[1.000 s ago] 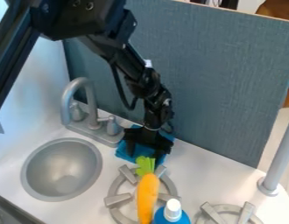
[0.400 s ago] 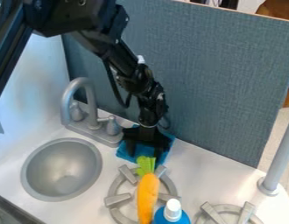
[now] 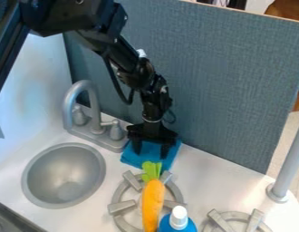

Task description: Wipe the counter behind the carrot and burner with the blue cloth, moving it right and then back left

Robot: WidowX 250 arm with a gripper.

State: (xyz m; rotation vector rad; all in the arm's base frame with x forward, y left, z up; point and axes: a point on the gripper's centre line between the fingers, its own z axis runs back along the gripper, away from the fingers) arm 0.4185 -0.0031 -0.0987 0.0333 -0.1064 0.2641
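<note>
The black gripper (image 3: 150,147) hangs over a blue cloth (image 3: 144,157) behind the left burner, its two fingers spread apart with the cloth visible between them. Whether the fingertips touch the cloth, I cannot tell. An orange toy carrot (image 3: 153,204) with a green top lies across the left burner, its leafy end at the cloth's front edge. Beside the carrot's lower end stands a blue bottle (image 3: 178,222) with a white cap.
A round metal sink (image 3: 64,176) is at the left, with a grey faucet (image 3: 83,106) behind it, close to the gripper. A second burner (image 3: 237,221) is at the front right. A blue-grey panel (image 3: 218,81) stands behind, and a grey post (image 3: 289,163) rises at the right.
The gripper has moved up and slightly to the left, uncovering more of the blue cloth. The cloth, carrot and bottle look unmoved.
</note>
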